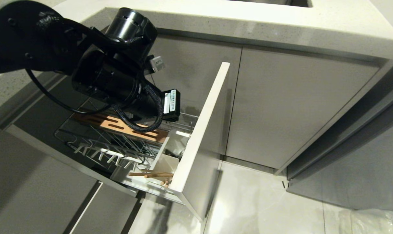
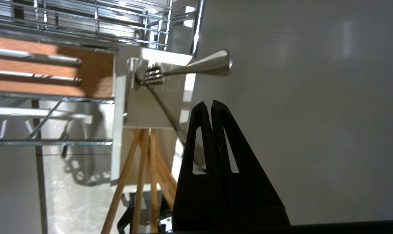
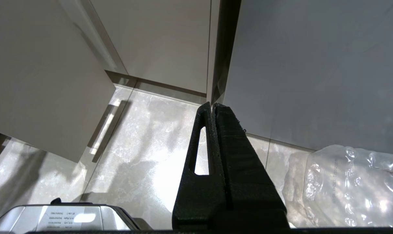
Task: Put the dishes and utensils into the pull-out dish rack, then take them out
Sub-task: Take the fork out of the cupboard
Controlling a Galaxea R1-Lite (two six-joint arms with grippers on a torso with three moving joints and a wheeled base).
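Found the pull-out dish rack [image 1: 196,130] open with chopsticks [image 1: 157,175] and spoon [image 2: 189,66] standing in its caddy [image 2: 150,94], left gripper [image 2: 212,103] clenched empty just beside, right gripper [image 3: 212,105] clenched idle above floor, plate and bowl nowhere visible.

Speckled pale table [image 1: 248,19] ran above grey cabinet doors [image 1: 294,107]. Glossy tiled floor [image 1: 248,198] carried a crumpled clear plastic bag [image 3: 349,185].

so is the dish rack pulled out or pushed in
Pulled out: the pull-out dish rack stands clear of the cabinet, with its front panel swung well forward and the chopsticks exposed in the caddy.
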